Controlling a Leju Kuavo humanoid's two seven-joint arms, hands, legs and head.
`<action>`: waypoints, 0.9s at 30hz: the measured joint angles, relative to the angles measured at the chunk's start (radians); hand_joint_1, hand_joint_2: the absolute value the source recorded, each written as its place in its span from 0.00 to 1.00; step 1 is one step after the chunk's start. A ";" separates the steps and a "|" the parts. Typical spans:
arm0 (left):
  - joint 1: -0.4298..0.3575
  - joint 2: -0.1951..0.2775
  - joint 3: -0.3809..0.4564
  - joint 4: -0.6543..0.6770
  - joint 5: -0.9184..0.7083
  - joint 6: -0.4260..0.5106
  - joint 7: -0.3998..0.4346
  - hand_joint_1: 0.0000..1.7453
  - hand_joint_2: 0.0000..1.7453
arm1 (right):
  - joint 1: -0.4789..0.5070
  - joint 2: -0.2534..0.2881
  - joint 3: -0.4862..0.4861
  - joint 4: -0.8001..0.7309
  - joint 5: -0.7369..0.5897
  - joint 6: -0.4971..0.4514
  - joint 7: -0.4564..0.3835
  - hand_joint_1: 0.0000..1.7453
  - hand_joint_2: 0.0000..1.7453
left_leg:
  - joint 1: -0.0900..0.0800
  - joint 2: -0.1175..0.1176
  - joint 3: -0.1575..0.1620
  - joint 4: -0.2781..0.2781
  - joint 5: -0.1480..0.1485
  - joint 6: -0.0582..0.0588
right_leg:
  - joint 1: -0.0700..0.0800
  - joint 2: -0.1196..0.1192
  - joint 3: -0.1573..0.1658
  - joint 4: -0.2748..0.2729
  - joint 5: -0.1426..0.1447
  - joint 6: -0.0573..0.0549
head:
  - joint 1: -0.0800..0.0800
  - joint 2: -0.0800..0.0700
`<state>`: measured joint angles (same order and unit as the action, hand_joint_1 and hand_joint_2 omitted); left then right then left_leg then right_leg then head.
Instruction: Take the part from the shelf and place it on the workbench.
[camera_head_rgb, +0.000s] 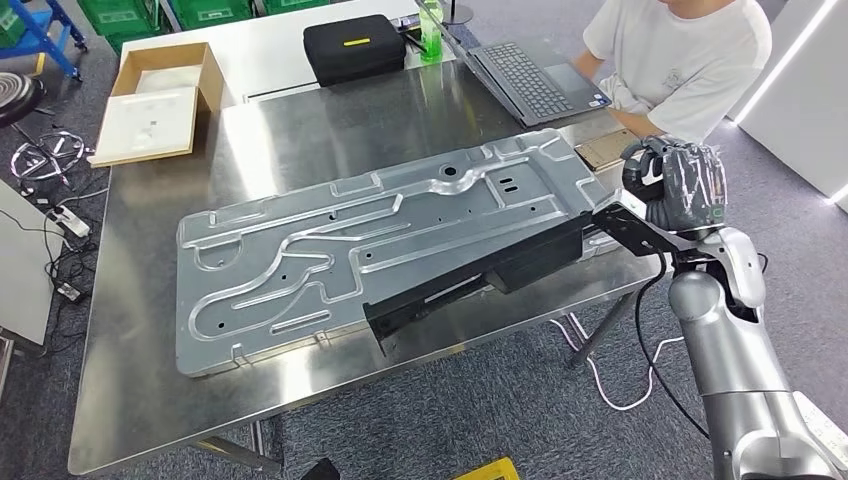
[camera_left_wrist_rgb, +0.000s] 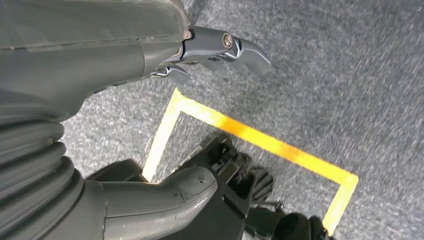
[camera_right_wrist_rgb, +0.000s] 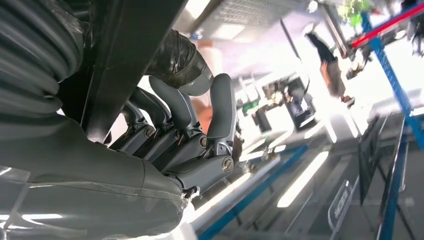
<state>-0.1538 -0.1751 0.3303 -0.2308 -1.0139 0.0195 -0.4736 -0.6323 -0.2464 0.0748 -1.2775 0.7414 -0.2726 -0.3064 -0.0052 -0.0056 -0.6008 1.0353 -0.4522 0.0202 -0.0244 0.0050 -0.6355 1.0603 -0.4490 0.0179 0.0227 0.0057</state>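
The left hand (camera_left_wrist_rgb: 165, 75) hangs over a grey carpet floor (camera_left_wrist_rgb: 345, 90). Its grey ribbed cover (camera_left_wrist_rgb: 30, 165) and the thick grey thumb (camera_left_wrist_rgb: 165, 200) are close to the camera, and the darker fingers (camera_left_wrist_rgb: 225, 47) are apart from the thumb, with nothing between them. On the carpet below there is a line of yellow tape (camera_left_wrist_rgb: 260, 140), which bends at two corners.
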 joint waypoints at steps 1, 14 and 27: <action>0.000 0.000 -0.001 0.000 -0.001 -0.002 0.000 0.00 1.00 | -0.007 -0.002 0.000 0.005 -0.003 0.012 -0.005 1.00 1.00 | 0.001 0.000 -0.001 0.001 -0.002 -0.004 | 0.000 0.000 0.000 -0.001 0.001 -0.006 | 0.000 0.000; -0.003 0.003 -0.009 0.000 -0.009 -0.009 0.001 0.00 1.00 | -0.117 0.007 0.041 0.051 0.002 0.069 -0.009 1.00 1.00 | -0.006 -0.001 -0.013 0.006 0.009 0.010 | 0.013 -0.001 0.008 -0.008 0.000 -0.023 | 0.000 0.000; -0.003 0.005 -0.023 0.000 -0.012 -0.013 0.007 0.00 1.00 | -0.142 0.011 0.109 0.047 0.002 0.077 -0.011 1.00 1.00 | 0.002 -0.001 0.000 -0.004 0.007 0.019 | 0.001 -0.006 -0.036 0.070 -0.009 0.014 | 0.001 0.000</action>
<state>-0.1571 -0.1700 0.3077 -0.2308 -1.0255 0.0069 -0.4669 -0.7741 -0.2357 0.1838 -1.2302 0.7436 -0.1954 -0.3174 -0.0035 -0.0065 -0.6004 1.0314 -0.4457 0.0392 -0.0236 -0.0010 -0.6719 1.1302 -0.4580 0.0317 0.0240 0.0057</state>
